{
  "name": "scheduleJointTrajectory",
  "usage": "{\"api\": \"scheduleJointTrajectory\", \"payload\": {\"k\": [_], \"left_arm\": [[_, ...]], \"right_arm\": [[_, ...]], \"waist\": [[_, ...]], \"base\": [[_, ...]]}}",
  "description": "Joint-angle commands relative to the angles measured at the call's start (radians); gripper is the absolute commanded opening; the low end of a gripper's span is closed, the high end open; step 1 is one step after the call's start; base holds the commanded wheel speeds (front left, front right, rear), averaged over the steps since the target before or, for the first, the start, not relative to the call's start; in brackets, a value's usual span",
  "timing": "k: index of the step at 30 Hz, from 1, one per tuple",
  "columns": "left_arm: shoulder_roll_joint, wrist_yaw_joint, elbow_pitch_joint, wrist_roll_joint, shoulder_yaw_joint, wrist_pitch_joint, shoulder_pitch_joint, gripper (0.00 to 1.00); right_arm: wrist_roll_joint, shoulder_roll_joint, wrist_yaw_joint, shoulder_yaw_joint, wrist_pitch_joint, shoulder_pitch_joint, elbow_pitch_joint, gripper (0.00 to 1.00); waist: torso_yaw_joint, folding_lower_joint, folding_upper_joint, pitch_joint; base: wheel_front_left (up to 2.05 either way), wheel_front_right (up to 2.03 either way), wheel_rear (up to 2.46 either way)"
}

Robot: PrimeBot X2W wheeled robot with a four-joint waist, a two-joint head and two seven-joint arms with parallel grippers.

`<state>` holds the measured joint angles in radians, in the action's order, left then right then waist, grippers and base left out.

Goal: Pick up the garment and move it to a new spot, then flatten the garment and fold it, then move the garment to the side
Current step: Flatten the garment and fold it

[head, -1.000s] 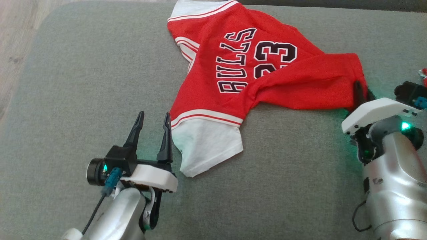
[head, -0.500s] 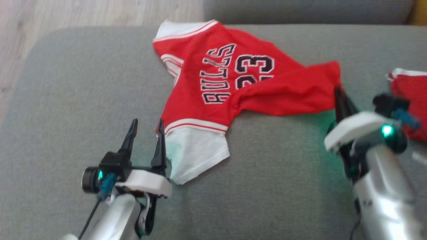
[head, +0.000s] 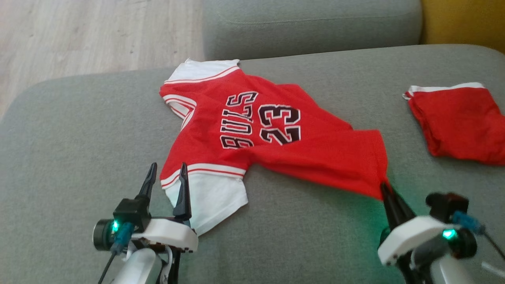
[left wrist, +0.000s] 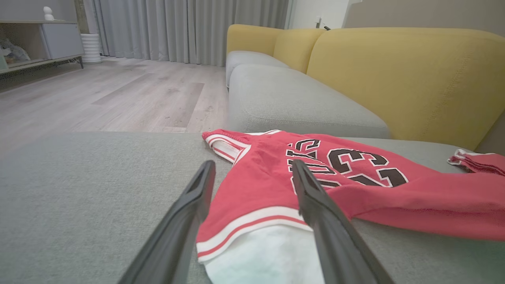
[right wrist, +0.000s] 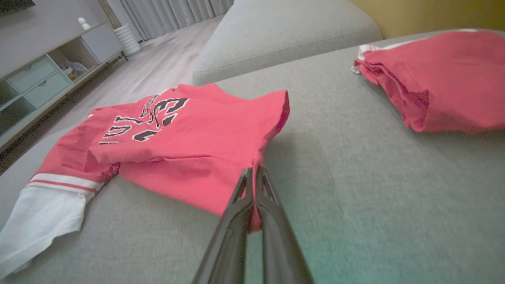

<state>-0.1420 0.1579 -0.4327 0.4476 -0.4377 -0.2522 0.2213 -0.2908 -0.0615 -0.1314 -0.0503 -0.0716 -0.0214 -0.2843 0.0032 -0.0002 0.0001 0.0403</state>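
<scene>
The garment (head: 323, 154) is a red jersey with white sleeves, lettered BULLS 23, and it lies on the grey sofa seat (head: 79, 130). My right gripper (head: 383, 186) is shut on the jersey's red hem corner; the right wrist view shows the cloth (right wrist: 189, 150) pinched between the closed fingertips of this gripper (right wrist: 252, 170). My left gripper (head: 168, 165) is open at the near white sleeve (head: 213, 197). In the left wrist view the sleeve's striped edge (left wrist: 252, 221) lies between the spread fingers of the left gripper (left wrist: 253, 163).
A second red garment (head: 457, 122) lies folded at the right of the seat. Behind are another grey cushion (head: 307, 23) and a yellow backrest (head: 461, 19). Wooden floor (head: 79, 35) lies past the seat's left edge. A low cabinet (right wrist: 39, 71) stands across the room.
The head camera has tilted up, shifting the whole picture. My right gripper closed on the hem and drew it toward me, uncovering the whole 23. The left gripper stayed open at the sleeve.
</scene>
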Motion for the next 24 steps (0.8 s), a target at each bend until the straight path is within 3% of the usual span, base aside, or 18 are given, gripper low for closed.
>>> {"api": "scheduleJointTrajectory", "payload": {"k": [1, 3, 4, 5, 6, 15, 24], "left_arm": [[-0.01, 0.0, 0.024, -0.005, 0.042, -0.01, 0.029, 1.0], [-0.008, -0.001, 0.023, -0.006, 0.041, -0.01, 0.032, 1.0], [-0.007, -0.002, 0.023, -0.006, 0.041, -0.01, 0.035, 1.0], [-0.006, -0.003, 0.022, -0.007, 0.041, -0.01, 0.037, 1.0], [-0.006, -0.004, 0.021, -0.007, 0.041, -0.01, 0.04, 1.0], [0.002, -0.016, 0.007, -0.012, 0.034, -0.01, 0.062, 1.0], [0.008, -0.023, -0.007, -0.014, 0.03, -0.01, 0.063, 1.0]], "right_arm": [[0.013, 0.002, 0.001, -0.021, -0.006, -0.012, 0.048, 0.0], [0.034, 0.006, 0.001, -0.018, -0.021, 0.019, 0.07, 0.0], [0.052, 0.007, 0.001, -0.013, -0.023, 0.029, 0.078, 0.22], [0.075, 0.008, 0.001, -0.007, -0.022, 0.035, 0.086, 0.78], [0.093, 0.009, 0.001, 0.004, -0.017, 0.038, 0.094, 1.0], [0.126, 0.011, 0.001, -0.002, 0.143, -0.015, 0.169, 1.0], [0.126, 0.011, 0.001, -0.056, 0.227, -0.016, 0.112, 1.0]], "waist": [[-0.009, 0.0002, -0.0001, -0.002], [-0.013, 0.0002, -0.0001, 0.0], [-0.015, 0.0002, -0.0001, 0.002], [-0.016, 0.0002, -0.0001, 0.005], [-0.016, 0.0002, -0.0001, 0.007], [0.002, 0.0002, -0.0001, 0.026], [0.022, 0.0002, -0.0001, 0.033]], "base": [[0.0, 0.0, 0.0], [0.0, 0.0, 0.0], [0.0, 0.0, 0.0], [0.0, 0.0, 0.0], [0.0, 0.0, 0.0], [0.0, 0.0, 0.0], [0.0, 0.0, 0.0]]}}
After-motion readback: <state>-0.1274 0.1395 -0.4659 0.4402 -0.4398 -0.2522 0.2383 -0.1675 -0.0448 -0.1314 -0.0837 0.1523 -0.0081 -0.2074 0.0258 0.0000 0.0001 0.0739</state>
